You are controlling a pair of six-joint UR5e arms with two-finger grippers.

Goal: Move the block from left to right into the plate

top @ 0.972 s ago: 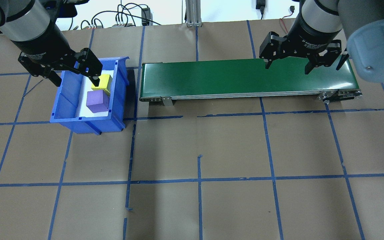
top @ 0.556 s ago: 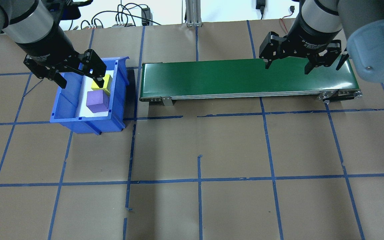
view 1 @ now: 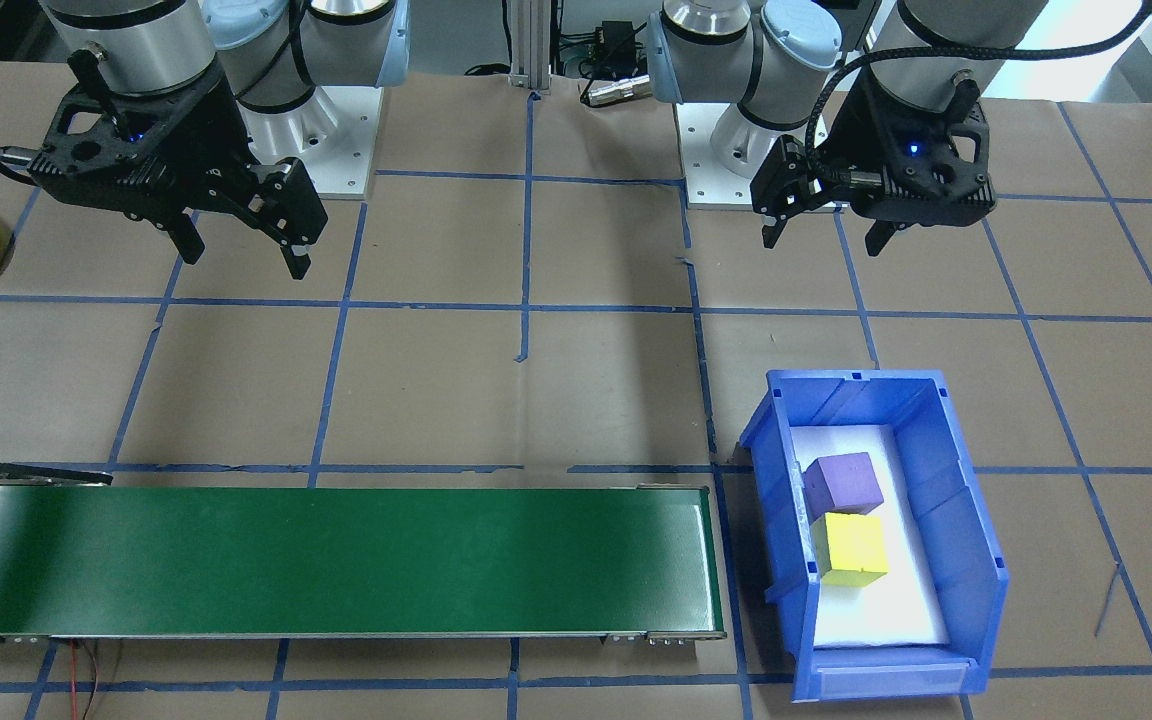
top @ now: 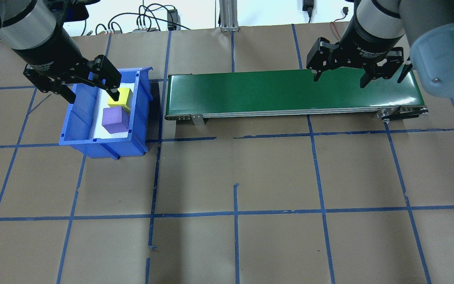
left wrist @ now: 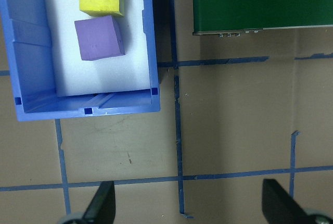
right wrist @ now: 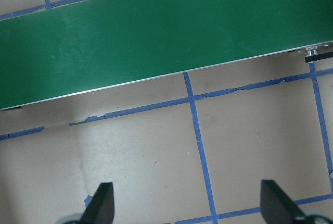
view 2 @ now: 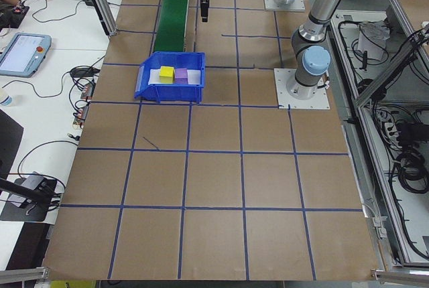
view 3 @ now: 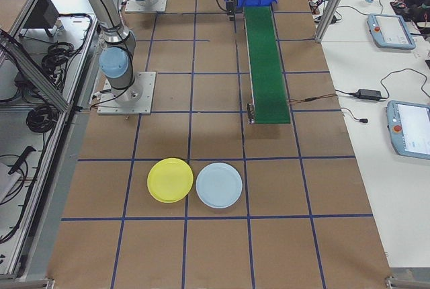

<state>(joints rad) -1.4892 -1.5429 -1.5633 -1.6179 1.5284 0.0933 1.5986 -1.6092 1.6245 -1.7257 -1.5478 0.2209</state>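
Table is the largest thing here: brown paper taped into squares by blue lines, flat and matte, so blocks should not slide much on it. Across its far side lies the green conveyor belt, and at its left end stands the blue bin with a white lining. Beyond the belt's right end, in the right side view, a yellow plate lies just beside a pale blue plate. Benches with cables and tablets border the room.

The left gripper hangs above bare table in front of the bin with fingers apart and empty. Inside, the yellow block touches the purple block, so I judge the fingers should close on the free sides of one block, not across the touching faces, and descend without hitting the bin wall. The right gripper waits over bare table in front of the belt, fingers apart too.
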